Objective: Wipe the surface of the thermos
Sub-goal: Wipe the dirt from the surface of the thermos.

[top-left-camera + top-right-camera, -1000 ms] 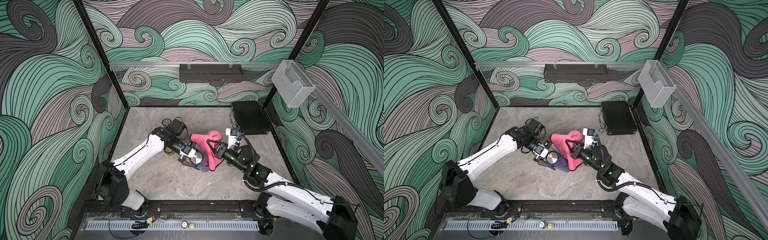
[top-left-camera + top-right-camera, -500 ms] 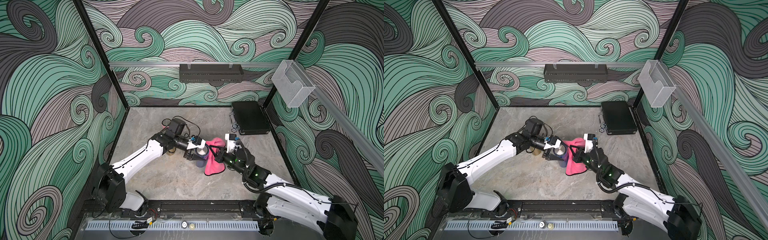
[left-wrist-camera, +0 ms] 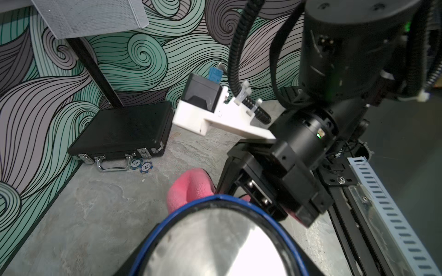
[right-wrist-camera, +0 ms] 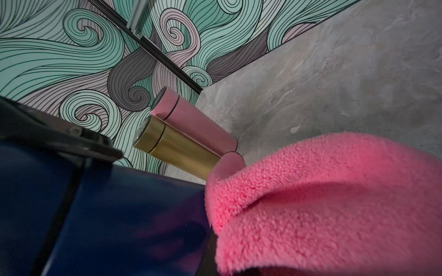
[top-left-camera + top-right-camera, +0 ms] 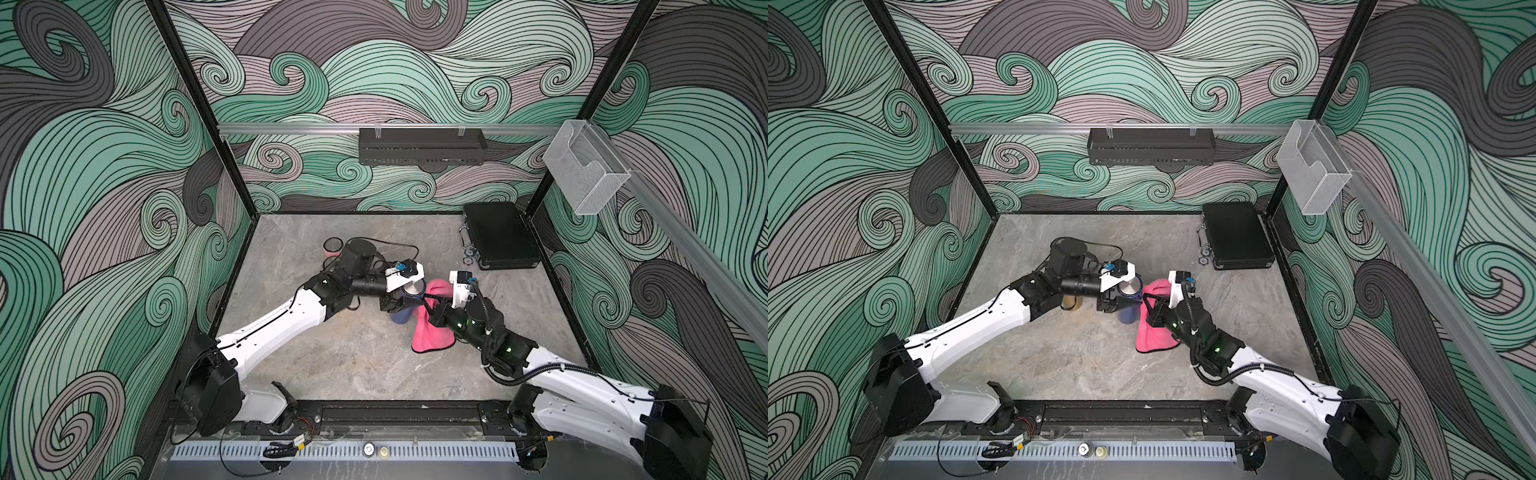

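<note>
- the left gripper (image 5: 398, 305) is clamped on the blue thermos (image 5: 401, 318), its dark fingers (image 4: 71, 137) pressed against the blue wall; the thermos is near the middle of the table (image 5: 353, 365), roughly upright with its silver end (image 3: 215, 241) upward; whether its base touches the table I cannot tell, nor what it holds
- the right gripper (image 5: 428, 301) is pressed together on a fold of the pink cloth (image 5: 432, 336); the cloth lies against the thermos's side facing the right arm, and its loose part hangs down to the table
- in the right wrist view a gold thermos (image 4: 177, 148) and a pink thermos (image 4: 196, 121) stand side by side, touching, both capped, near the left wall; in the top views the left arm largely covers them
- a black case (image 5: 498, 237) lies shut in the back right corner, latches toward the middle, with poker chips (image 3: 141, 165) just beside its handle
- a whitish-grey mesh bin (image 5: 582, 166) hangs on the right wall and a black shelf (image 5: 422, 145) on the back wall; their contents cannot be made out
- bare table shows between the cloth and the front rail (image 5: 395, 415), and along the back edge between the pink thermos and the case; the two wrists are close together over the thermos
</note>
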{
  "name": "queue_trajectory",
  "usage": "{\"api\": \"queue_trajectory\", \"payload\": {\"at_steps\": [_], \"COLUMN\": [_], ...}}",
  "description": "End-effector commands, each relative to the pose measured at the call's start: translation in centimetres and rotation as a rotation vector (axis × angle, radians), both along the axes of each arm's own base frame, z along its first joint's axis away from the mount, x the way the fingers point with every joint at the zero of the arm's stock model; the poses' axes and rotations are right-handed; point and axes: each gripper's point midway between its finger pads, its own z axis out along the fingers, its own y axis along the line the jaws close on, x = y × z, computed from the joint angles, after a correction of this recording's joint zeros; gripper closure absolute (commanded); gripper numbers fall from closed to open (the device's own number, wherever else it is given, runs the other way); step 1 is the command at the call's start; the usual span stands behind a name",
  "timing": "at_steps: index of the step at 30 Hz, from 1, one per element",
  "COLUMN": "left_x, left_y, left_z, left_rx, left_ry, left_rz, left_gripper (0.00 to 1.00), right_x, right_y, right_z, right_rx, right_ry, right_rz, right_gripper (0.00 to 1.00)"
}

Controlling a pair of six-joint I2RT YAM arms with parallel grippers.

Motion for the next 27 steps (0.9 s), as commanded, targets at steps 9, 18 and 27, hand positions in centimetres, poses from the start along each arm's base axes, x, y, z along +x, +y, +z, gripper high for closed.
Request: {"api": "queue_trajectory", "payload": {"at_steps": [9, 18, 27], "left_x": [7.4, 7.9, 8.3], "left_y": [3.3, 5.7, 7.7], "left_z": [5.9, 7.8, 8.0], "left_rx": [-0.245, -0.386, -0.448], "left_ry": [0.309, 0.341, 0.307], "left_rz": [0.829, 1.097, 1.310], "left_gripper": [1.00, 1.00, 1.00], "right_x": [-0.4, 0.9, 0.2], "right_y": [-1.1, 0.7, 0.5], "right_z": [11.1, 3.3, 10.1], "right_rx": [0.170, 0.147, 0.150], "right_ry": [-0.211, -0.071, -0.215], "right_rz": [-0.030, -0.058, -0.052], "right_gripper": [1.00, 1.00, 1.00]}}
